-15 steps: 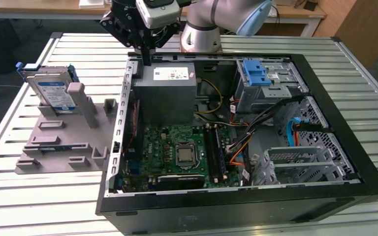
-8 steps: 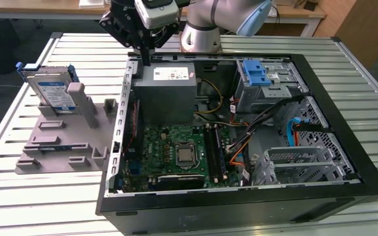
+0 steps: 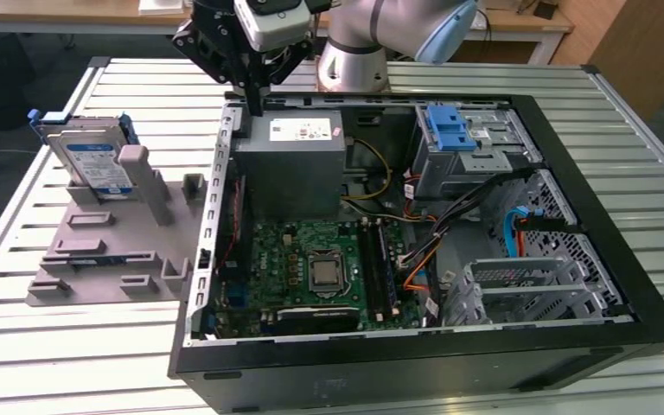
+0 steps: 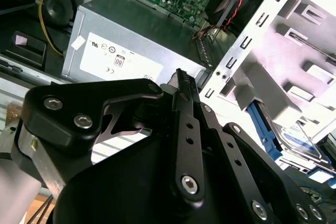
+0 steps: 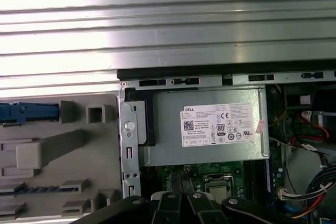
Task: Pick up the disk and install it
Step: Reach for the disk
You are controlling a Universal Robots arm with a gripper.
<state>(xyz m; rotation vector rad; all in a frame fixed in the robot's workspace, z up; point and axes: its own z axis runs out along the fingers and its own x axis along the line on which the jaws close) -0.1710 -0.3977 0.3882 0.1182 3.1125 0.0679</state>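
Tabletop (image 3: 55,354) of metal slats is taken up by an open computer case (image 3: 424,367) on the exterior view's right and a grey fixture (image 3: 101,259) on its left, the two set just beside each other. The disk (image 3: 87,160) is held upright on edge in a slot at the far end of the fixture. Its labelled face is turned toward the exterior view, and its blue bracket is seen along the top. It is untouched and well apart from the gripper (image 3: 256,104). The gripper is hung point-down from the arm at the far left corner of the case, close over the rim and beside the grey power-supply box (image 3: 291,164); whether the rim is touched cannot be told. The fingers (image 4: 181,85) are seen drawn together in the second wrist view, with nothing held between them. In that view the disk is also glimpsed beyond the case wall, seated in the fixture. Inside the case, a green motherboard (image 3: 309,259) is laid on the near side of the power-supply box. A blue latch (image 3: 456,130) is seated atop the metal drive bay (image 3: 470,164) at the far right.
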